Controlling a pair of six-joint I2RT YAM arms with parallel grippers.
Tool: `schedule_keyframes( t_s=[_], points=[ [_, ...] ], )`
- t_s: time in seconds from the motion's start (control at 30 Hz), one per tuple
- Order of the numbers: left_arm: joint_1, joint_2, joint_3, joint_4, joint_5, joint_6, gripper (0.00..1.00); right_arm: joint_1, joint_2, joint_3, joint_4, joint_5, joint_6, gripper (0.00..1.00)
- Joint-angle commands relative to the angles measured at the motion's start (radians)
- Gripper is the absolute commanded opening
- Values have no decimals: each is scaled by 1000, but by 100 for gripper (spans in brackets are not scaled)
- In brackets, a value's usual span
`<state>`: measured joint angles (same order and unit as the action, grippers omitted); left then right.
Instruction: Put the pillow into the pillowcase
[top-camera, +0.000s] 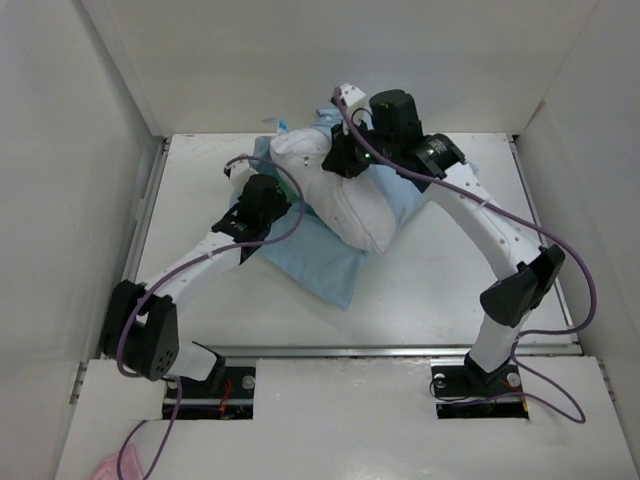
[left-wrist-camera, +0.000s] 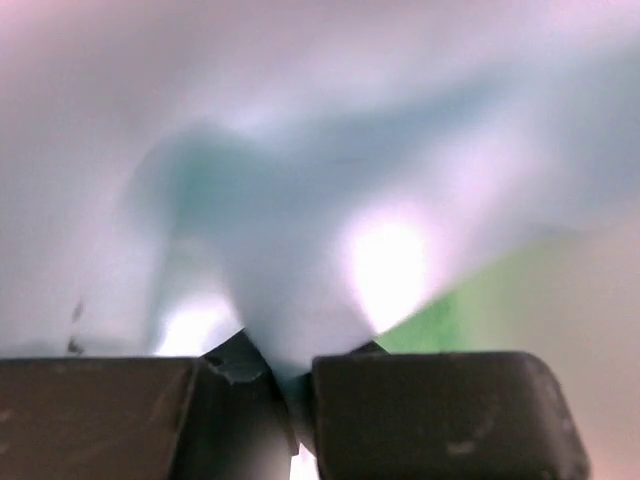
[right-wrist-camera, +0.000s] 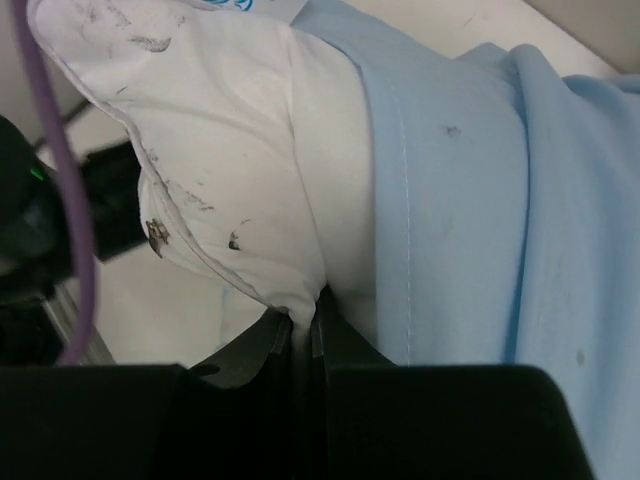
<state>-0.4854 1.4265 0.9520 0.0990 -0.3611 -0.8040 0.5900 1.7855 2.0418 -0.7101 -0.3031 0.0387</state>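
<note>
Left gripper (left-wrist-camera: 296, 378): closed tight on a thin fold of light blue cloth, with a green inner side showing beside it. I judge this to be the edge of the pillowcase mouth. From above, it sits at the left side of the bundle, touching the cloth.

Pillowcase (top-camera: 325, 268): is rumpled and partly held up off the desk (top-camera: 450, 280), mostly underneath the pillow. One corner points toward my bases, and more blue shows along the right and far sides.

Pillow (top-camera: 345, 195): is held up plump and slanted by my right gripper, over the middle of the desk. Most of its white surface is uncovered from above. In my right wrist view the pillowcase hem (right-wrist-camera: 385, 200) wraps over one side of it, so it looks partly in at most.

Right gripper (right-wrist-camera: 305, 335): nearly closed, pinching a pleat of the white pillow fabric just beside the hem. It is at the far end of the pillow.

Step in hand: stuffing. My left side holds the mouth while my right side holds the pillow, and the pillow is not yet seated inside.

Next move calls for: lifting the left pinch so the mouth gapes, then pushing the pillow deeper with the right. The two must pull in opposite directions and neither pinch may slip.

Risk: the thin cloth bunches under the pillow instead of sliding over it.
</note>
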Motion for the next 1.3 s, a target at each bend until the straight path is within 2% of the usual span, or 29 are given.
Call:
schedule_keyframes(
  t_s=[0.0,0.1,0.27,0.43,0.53,0.67,0.77,0.8,0.83,0.87,0.93,1.0,1.03,1.07,1.13,1.17,1.23,1.27],
  points=[
    [59,-126,17,-105,-20,66,0,26,15,-101,32,171,-198,0],
    [70,-219,56,-127,53,120,0,66,103,-140,34,257,-198,0],
    [70,-398,70,-240,94,109,0,103,288,-117,23,484,-45,0],
    [70,-604,27,-361,24,54,0,103,374,-127,9,594,108,0],
    [70,-653,27,-444,-42,22,0,103,443,-106,-44,690,203,0],
    [70,-673,27,-487,-46,11,0,114,434,-127,20,579,161,0],
    [70,-652,-16,-421,2,40,0,168,425,-115,104,405,80,0],
    [70,-626,-25,-398,26,40,0,182,425,-115,130,347,79,3],
    [70,-612,-42,-343,54,52,0,206,425,-102,168,214,79,7],
    [70,-598,-42,-316,110,52,0,215,425,-101,283,138,89,9],
    [70,-552,-42,-285,151,66,0,228,443,-59,391,-52,127,16],
    [70,-528,-33,-285,134,66,0,228,465,-11,457,-126,147,30],
    [79,-505,-21,-285,117,66,0,228,456,4,457,-166,147,34],
    [79,-494,-6,-285,100,80,0,228,437,-5,472,-166,147,49],
    [79,-454,14,-314,44,80,0,228,326,-35,472,-176,66,72],
    [79,-439,27,-344,33,80,4,228,278,-84,472,-157,43,93],
    [91,-413,59,-378,11,71,35,228,142,-121,439,-119,-5,99],
    [102,-393,70,-410,11,71,67,228,100,-153,420,-57,-5,99]
  ],
)
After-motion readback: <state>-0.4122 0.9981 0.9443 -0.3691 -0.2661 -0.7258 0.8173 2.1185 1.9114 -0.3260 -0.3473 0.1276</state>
